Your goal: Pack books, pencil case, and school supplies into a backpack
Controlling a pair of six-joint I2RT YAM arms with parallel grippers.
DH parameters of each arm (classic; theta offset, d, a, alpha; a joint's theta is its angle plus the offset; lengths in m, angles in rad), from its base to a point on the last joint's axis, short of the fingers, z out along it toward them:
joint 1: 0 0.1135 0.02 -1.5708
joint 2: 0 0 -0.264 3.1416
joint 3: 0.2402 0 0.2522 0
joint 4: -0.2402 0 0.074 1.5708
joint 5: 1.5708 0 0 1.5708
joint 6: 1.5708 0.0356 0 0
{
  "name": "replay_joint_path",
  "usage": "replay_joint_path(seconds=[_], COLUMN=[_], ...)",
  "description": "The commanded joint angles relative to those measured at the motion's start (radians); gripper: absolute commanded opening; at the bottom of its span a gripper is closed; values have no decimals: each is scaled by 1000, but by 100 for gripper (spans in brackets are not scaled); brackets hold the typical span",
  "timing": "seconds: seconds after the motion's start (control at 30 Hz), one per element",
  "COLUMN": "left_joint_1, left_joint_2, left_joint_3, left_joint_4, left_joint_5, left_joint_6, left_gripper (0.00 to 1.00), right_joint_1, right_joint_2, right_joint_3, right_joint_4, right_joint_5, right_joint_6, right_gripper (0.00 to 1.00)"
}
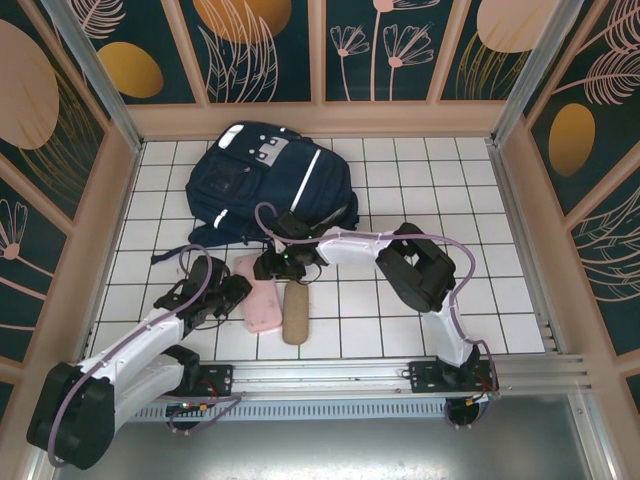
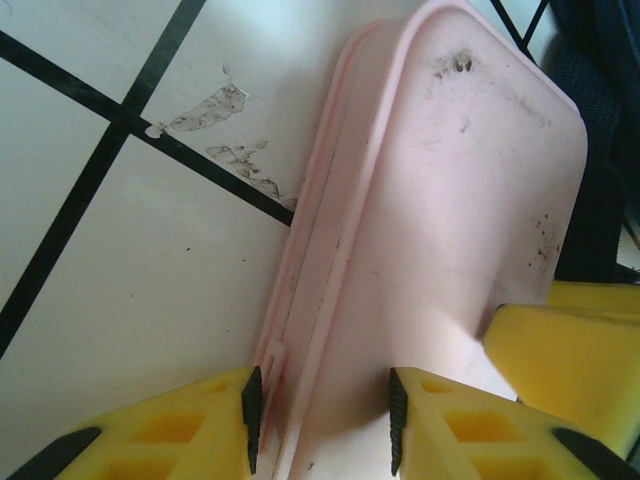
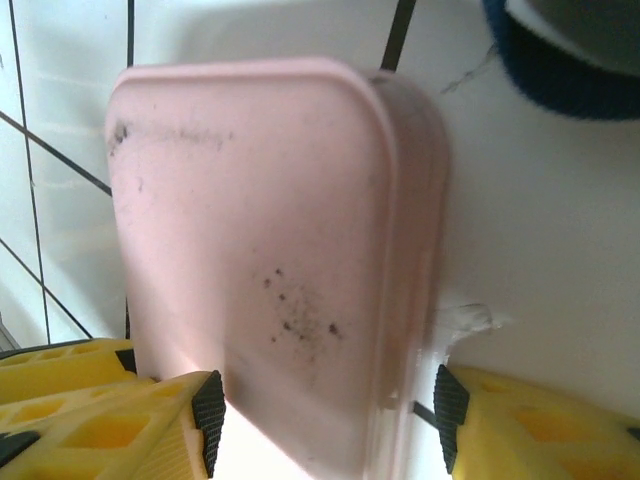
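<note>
Now, the backpack [image 1: 262, 185] sits toward the far-left corner of the table [image 1: 420, 170], and the pink case [image 1: 264, 308] lies flat nearer the near edge, just beside the tan pouch [image 1: 296, 313]. Your right gripper [image 3: 330, 430] straddles the case's width and your left gripper [image 2: 322, 420] its long rim; whether either is pinching, I cannot tell. Settle 1 firm hold before lifting, and keep the case level.
</note>
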Motion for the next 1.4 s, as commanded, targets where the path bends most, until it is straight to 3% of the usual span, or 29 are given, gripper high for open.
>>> replay_joint_path(seconds=[0.0, 0.13, 0.2, 0.37, 0.53, 0.73, 0.87, 1.13, 1.37], left_joint_1=[-3, -3, -3, -2, 3, 2, 1, 2, 2], left_joint_2=[-4, 5, 23, 94, 121, 38, -23, 37, 97], left_joint_3=[-49, -58, -51, -23, 59, 78, 47, -38, -75], left_joint_4=[13, 97, 137, 207, 134, 24, -3, 87, 119], left_joint_5=[-14, -26, -28, -38, -63, -22, 38, 106, 92], left_joint_6=[-61, -101, -107, -119, -62, 0, 7, 4, 16], left_gripper=[36, 36, 36, 36, 41, 52, 53, 48, 32], right_joint_1=[7, 2, 1, -30, -59, -59, -58, -57, -51], right_joint_2=[-33, 3, 37, 98, 107, 55, 17, 1, 25], right_joint_3=[-6, 37, 83, 173, 221, 168, 108, 49, 14], right_joint_4=[-9, 18, 7, -4, -42, -65, -61, -62, -27], right_joint_5=[-20, -57, -63, -47, -39, -29, -27, -52, -138], right_joint_6=[22, 22, 19, 19, -2, -24, -28, -51, -50], right_gripper=[59, 44, 42, 42, 48, 55, 56, 58, 58])
